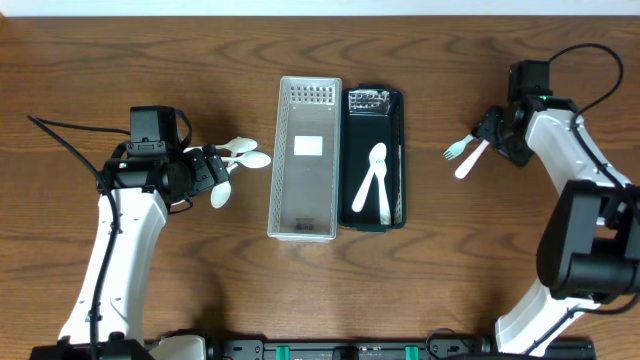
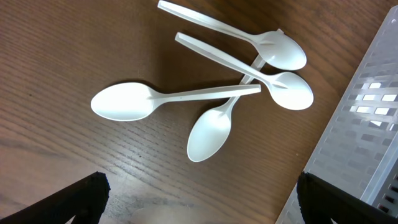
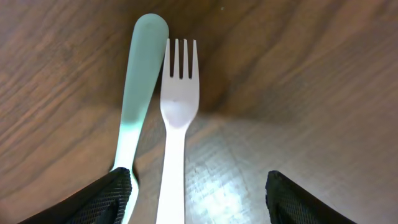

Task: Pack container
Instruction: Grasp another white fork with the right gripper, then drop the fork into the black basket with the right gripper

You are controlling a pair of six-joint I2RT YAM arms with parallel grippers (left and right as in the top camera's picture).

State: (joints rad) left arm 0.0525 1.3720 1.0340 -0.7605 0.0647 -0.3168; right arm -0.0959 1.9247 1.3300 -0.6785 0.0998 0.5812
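Overhead, at mid-table: long white perforated plastic basket (image 1: 305,205), lying side by side with a black rectangular plastic container (image 1: 400,160) and touching it along 1 long edge, container on the right arm's side. Inside the container, 2 white plastic utensils (image 1: 377,155) forming a narrow V, the container's perforated end wall glinting at the far end. Toward the left arm, a cluster of white plastic spoons (image 1: 256,160) on the brown wooden table (image 1: 120,60), well apart from the container, with the left gripper (image 1: 218,172) just beside them. Toward the right arm, a white plastic fork (image 1: 454,151) and a pale round-tipped plastic utensil (image 1: 467,165) on the wood, also outside the container, with the right gripper (image 1: 487,135) at their handles. Next, from the left wrist: 4 spoons (image 2: 205,93) loose on the table, handles crossing and overlapping; black fingertips (image 2: 81,199) at the 2 lower corners, spread wide, gripping nothing; corner of the perforated basket (image 2: 367,118) at the right edge. Last, from the right wrist: fork (image 3: 178,106) lying with tines pointing away from the camera, pale utensil (image 3: 142,74) just beside it and nearly parallel, far end rounded, near end hidden; both between the black fingertips (image 3: 93,202), jaws set wide apart and clamped on neither; pale utensil passing close by 1 finger, contact impossible to judge.
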